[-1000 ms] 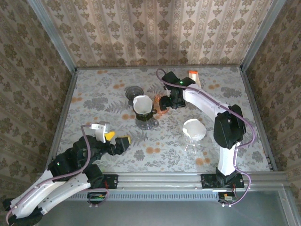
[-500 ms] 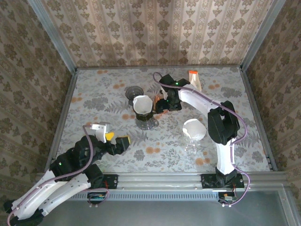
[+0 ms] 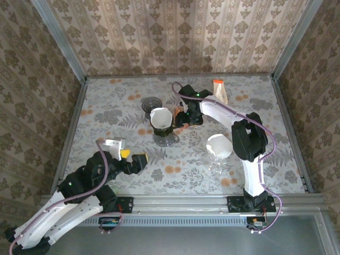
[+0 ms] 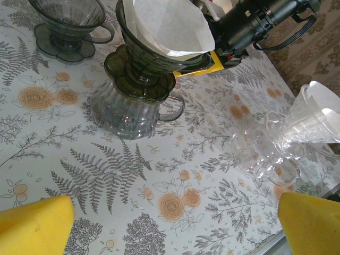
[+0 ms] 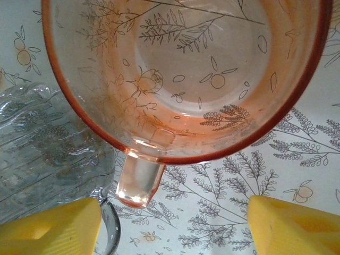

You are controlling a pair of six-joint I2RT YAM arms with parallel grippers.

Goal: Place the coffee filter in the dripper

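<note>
Looking down from the top view first: my left end effector [image 3: 133, 157] sits in the lower left of the frame with its jaws fully apart and nothing between them. It is well apart from the coffee filter [image 3: 160, 116], a white cone seated in the dark dripper [image 3: 163, 129] at the centre of the desk [image 3: 106, 117]. My right end effector [image 3: 183, 119] is just right of that dripper, hanging over a pink cup [image 3: 184, 126]. A second filter [image 3: 219, 145] sits in a clear dripper right of centre.

From my left wrist, my yellow pads [image 4: 34, 226] fill the two bottom corners, spread wide, with bare desk between them. The coffee filter stands at the top middle of the frame, upright in the dark dripper, which rests on a ribbed glass server [image 4: 125, 109]. Another dark dripper [image 4: 66, 21] stands empty in the upper left. The clear dripper with its filter leans at the right edge.

From my right wrist, I look straight down into the pink cup, which has nothing inside. Its handle [image 5: 141, 179] points to the bottom of the frame, between my two pads [image 5: 50, 228], which stand apart and touch neither side of it. The glass server's edge shows at the left.
</note>
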